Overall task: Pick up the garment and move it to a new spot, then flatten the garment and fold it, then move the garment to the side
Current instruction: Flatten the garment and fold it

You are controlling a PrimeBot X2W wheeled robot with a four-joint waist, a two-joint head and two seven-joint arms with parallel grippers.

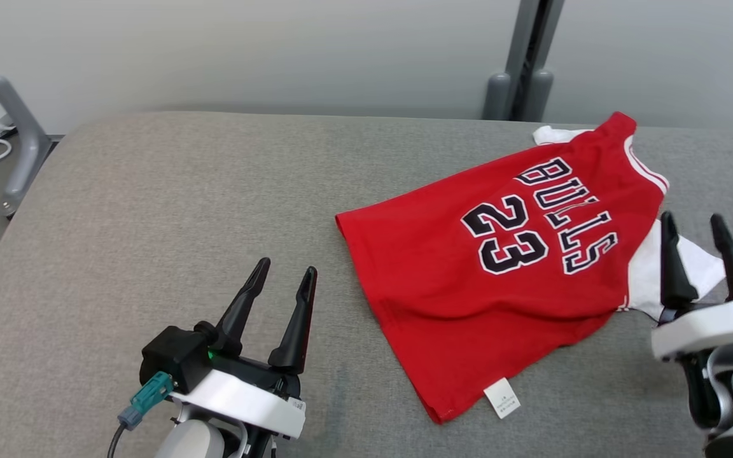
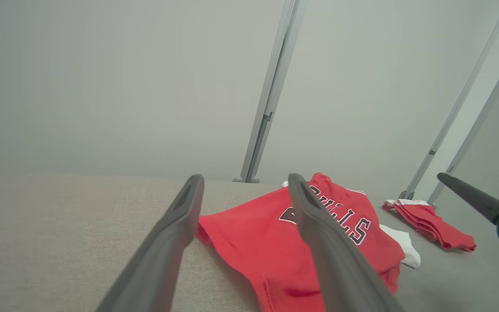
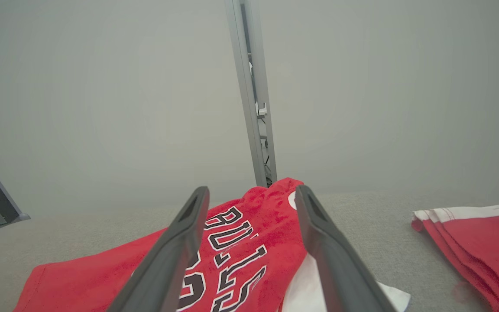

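1. Left fingers (image 1: 300, 312) spread apart, empty, at 7 o'clock.
2. Right fingers (image 1: 673, 267) apart at 4 o'clock, by the white sleeve.
3. Red jersey (image 1: 487, 267) lies rumpled at 3 o'clock on the grey fabric bench (image 1: 150, 210).
4. Pale wall (image 1: 277, 51) and grey post (image 1: 529, 57) toward 12.

A red jersey (image 1: 443, 267) printed "BULLS 23" lies spread and slightly rumpled on a grey fabric-covered surface (image 1: 150, 210), a white label (image 1: 502, 397) turned out at its hem. Off the jersey's white-trimmed end, apart from it, a stack of folded red-and-white garments (image 3: 483, 242) rests on the same surface.
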